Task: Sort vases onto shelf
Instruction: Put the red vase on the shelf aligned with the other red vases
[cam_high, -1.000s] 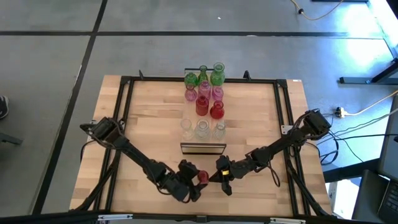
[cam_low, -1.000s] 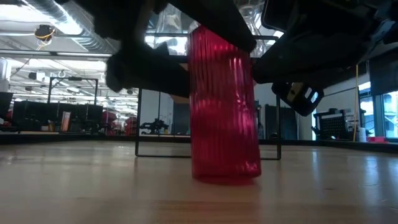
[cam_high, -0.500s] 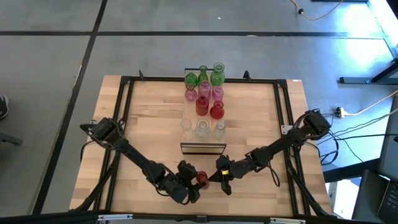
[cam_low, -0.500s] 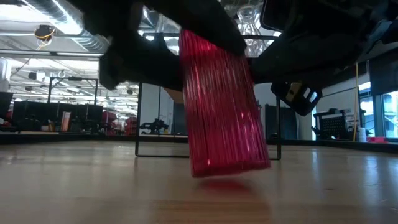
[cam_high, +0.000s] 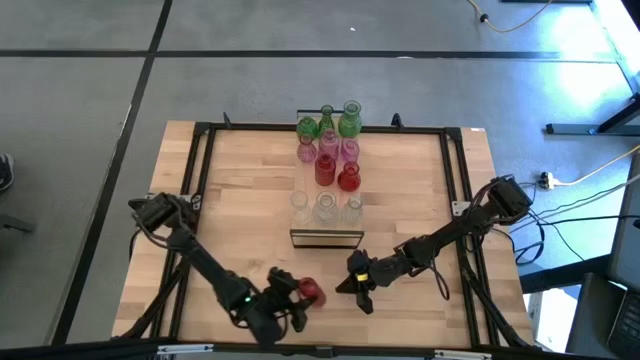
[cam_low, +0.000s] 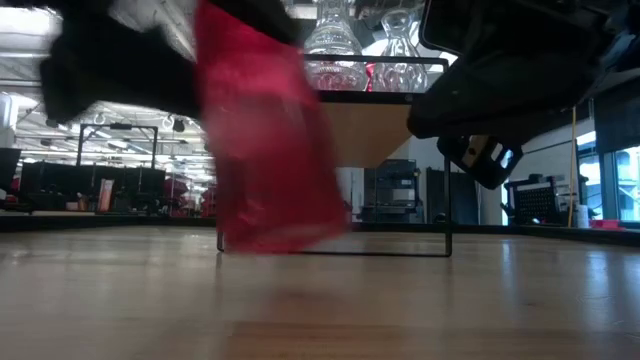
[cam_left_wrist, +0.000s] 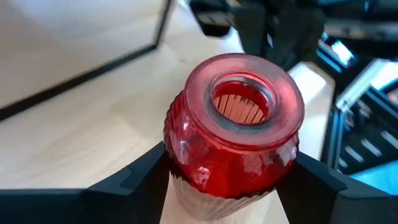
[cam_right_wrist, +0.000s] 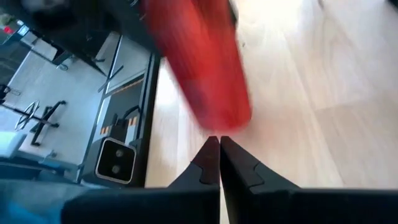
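Observation:
A red ribbed glass vase sits in my left gripper near the table's near edge. It shows blurred and tilted in the low view, and mouth-up in the left wrist view. My right gripper is shut just to its right, its fingertips pointing at the vase without touching it. The shelf runs from mid-table to the far edge. Green, pink, red and clear vases stand on it in rows. My left gripper pinches the red vase by its ribbed body just below the shoulder. One finger is on each side, and they come at it from the table's near left. The vase is lifted clear of the table and tilted.
A dark metal frame runs around the tabletop's edges. Bare wood lies to the left and right of the shelf. The shelf's dark-framed end stands just beyond the grippers.
My left gripper has lifted the red vase off the table and carried it toward the table's left and slightly toward the near edge. The vase stood upright a second ago; now it hangs clear and tipped. My right gripper has kept still and shut.

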